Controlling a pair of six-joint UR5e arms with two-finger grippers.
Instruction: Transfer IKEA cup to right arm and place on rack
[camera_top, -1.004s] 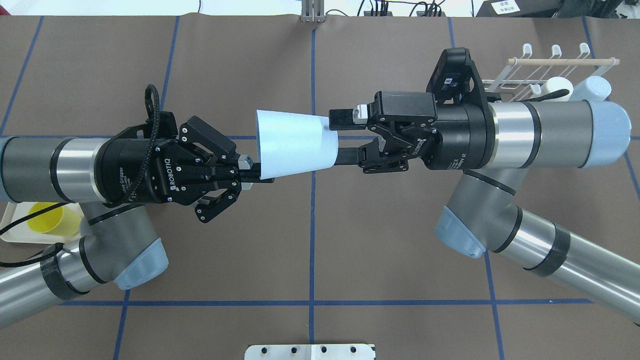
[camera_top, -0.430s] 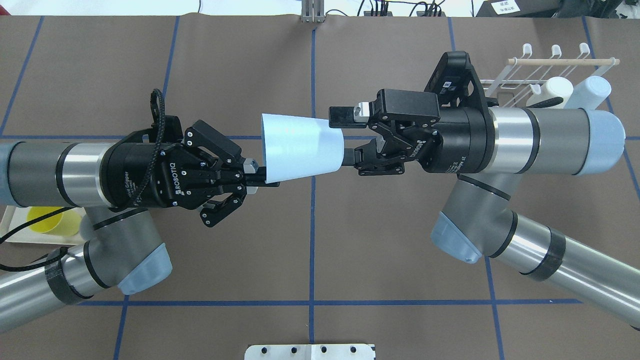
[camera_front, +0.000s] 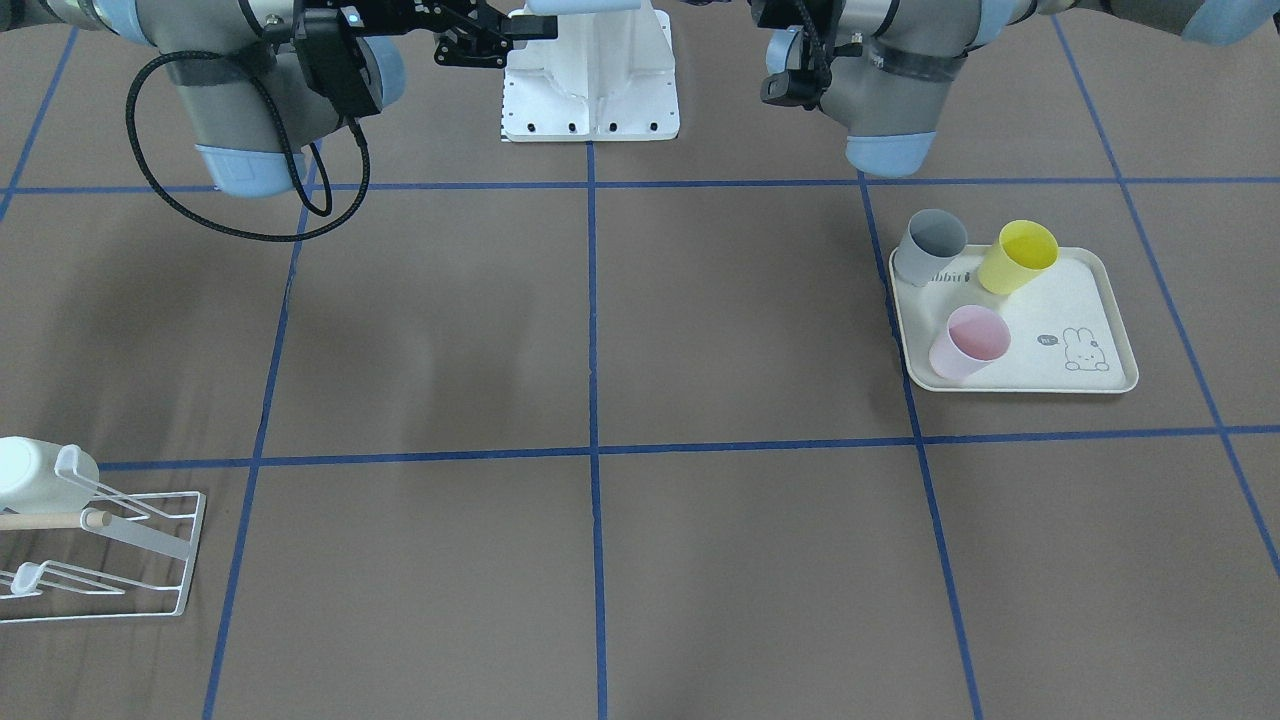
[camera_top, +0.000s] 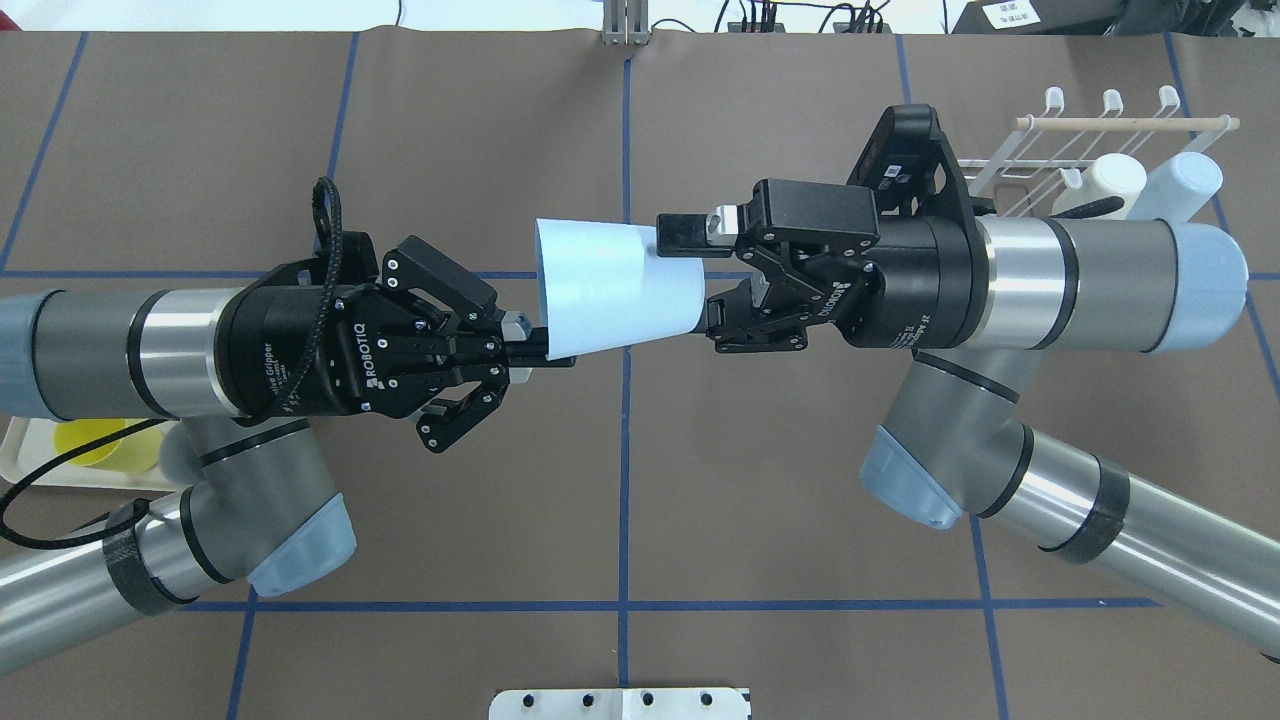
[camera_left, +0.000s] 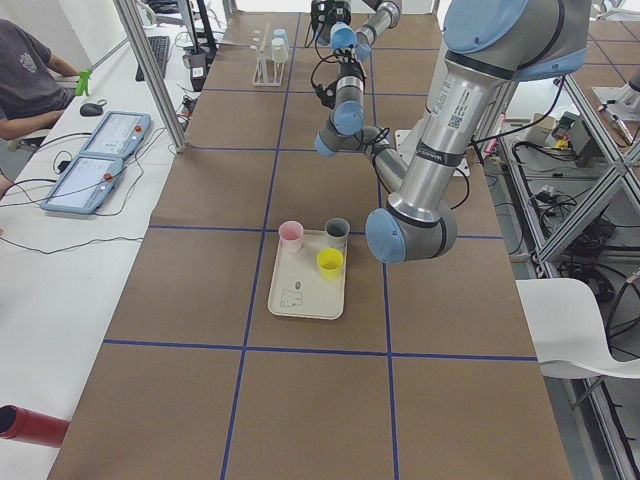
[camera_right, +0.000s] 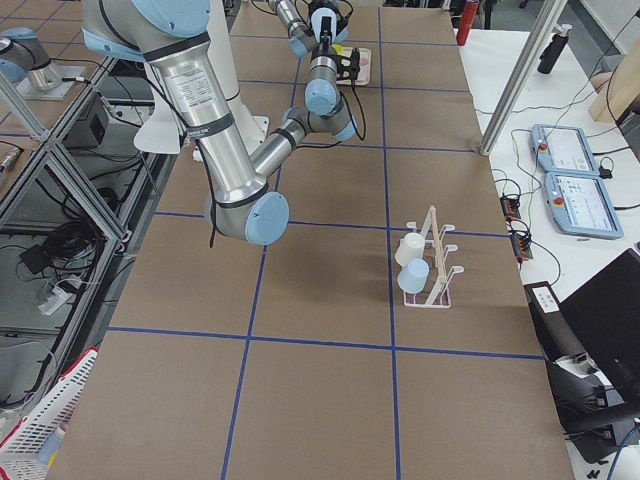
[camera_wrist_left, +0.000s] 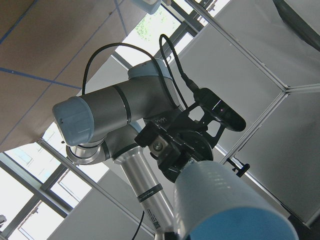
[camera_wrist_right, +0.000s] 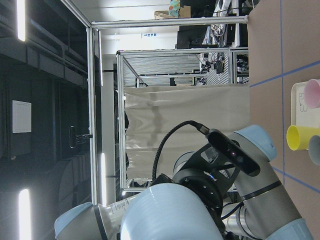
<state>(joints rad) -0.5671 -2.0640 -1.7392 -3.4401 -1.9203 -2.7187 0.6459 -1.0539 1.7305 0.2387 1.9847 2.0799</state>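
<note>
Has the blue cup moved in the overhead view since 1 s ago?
Yes. The light blue cup has shifted toward the view's right, further across the centre blue tape line and closer to the right gripper.

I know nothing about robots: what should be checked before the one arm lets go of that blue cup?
1. The left end effector pinches the blue cup by its rim: ok.
2. The cup's narrow end sits between the fingers of the right end effector: ok.
3. The right end effector is shut on the cup: not ok, it is open.
4. The rack has bare prongs: ok.
5. Grip firm enough to carry: cannot tell.
</note>
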